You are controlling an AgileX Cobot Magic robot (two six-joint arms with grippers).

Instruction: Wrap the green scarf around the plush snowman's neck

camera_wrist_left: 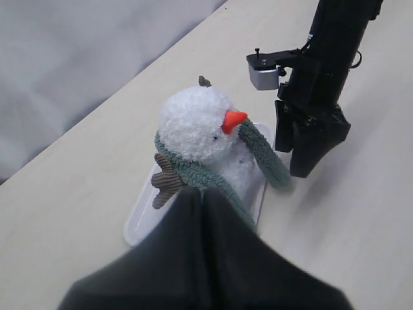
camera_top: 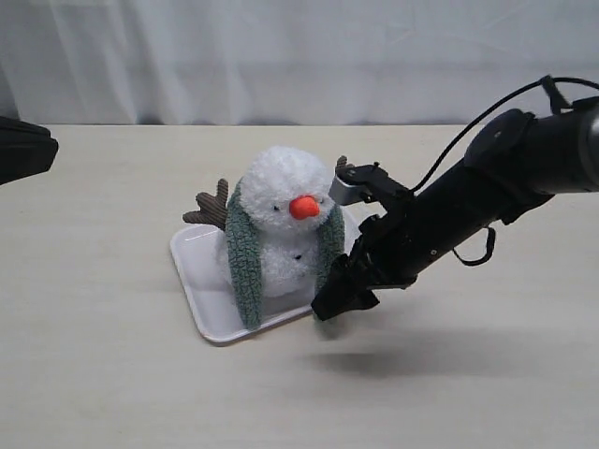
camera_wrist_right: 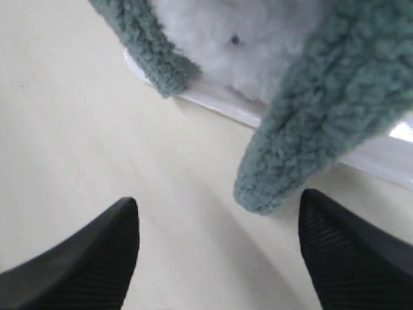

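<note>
The plush snowman (camera_top: 281, 201) sits upright on a white tray (camera_top: 198, 281). Around its neck lies the green scarf (camera_top: 245, 267), both ends hanging down its front. My right gripper (camera_top: 329, 301) hovers low beside the tray's near right corner, just next to the scarf's right end (camera_wrist_right: 303, 129). Its jaws are wide open and hold nothing, as the right wrist view (camera_wrist_right: 219, 200) shows. The left gripper (camera_wrist_left: 205, 194) is shut and empty, held back from the snowman (camera_wrist_left: 193, 119) on its left side. The scarf (camera_wrist_left: 264, 155) also shows there.
The pale tabletop (camera_top: 449, 393) spreads around the tray. A white curtain (camera_top: 299, 56) closes the far side. The snowman's brown twig arms (camera_top: 211, 208) stick out sideways. The black left arm (camera_top: 23, 148) shows at the far left edge.
</note>
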